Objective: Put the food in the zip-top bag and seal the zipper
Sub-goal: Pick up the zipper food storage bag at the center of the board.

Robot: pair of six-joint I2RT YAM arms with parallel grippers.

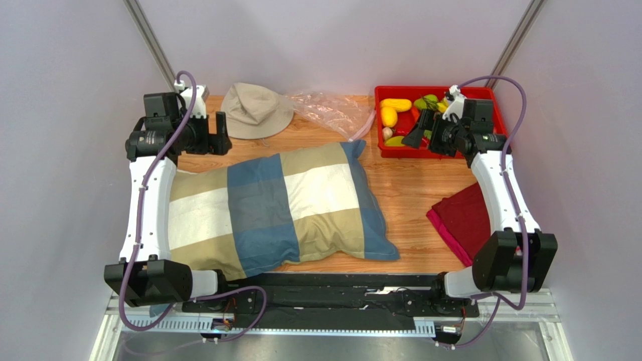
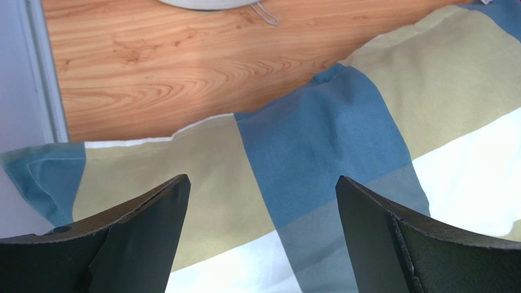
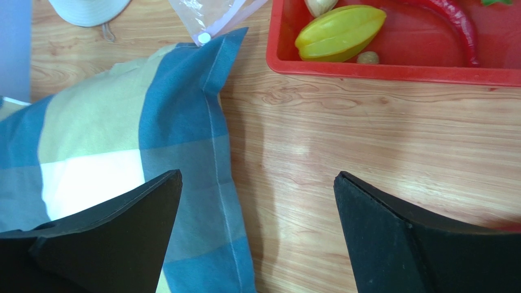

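Note:
The zip-top bag [image 1: 331, 109] lies crumpled and clear at the table's back, between the hat and the tray. Its pinkish zipper [image 1: 367, 122] runs along the edge nearest the tray. One bag corner shows in the right wrist view [image 3: 208, 15]. The food sits in a red tray [image 1: 490, 94]: a yellow lemon [image 1: 389, 116], a banana [image 1: 395, 104] and green pieces [image 1: 429, 100]. The right wrist view shows a yellow-green piece [image 3: 339, 32] and a red pepper [image 3: 449, 21]. My right gripper [image 1: 419, 135] [image 3: 257, 180] is open and empty at the tray's near-left corner. My left gripper [image 1: 223, 135] [image 2: 262, 183] is open and empty over the pillow's back-left part.
A large checked pillow [image 1: 279, 207] in blue, tan and white covers the table's middle and left, and shows under both grippers [image 2: 342, 134] [image 3: 122, 134]. A beige bucket hat [image 1: 256, 109] lies at the back, left of the bag. A folded red cloth [image 1: 463, 218] lies at front right.

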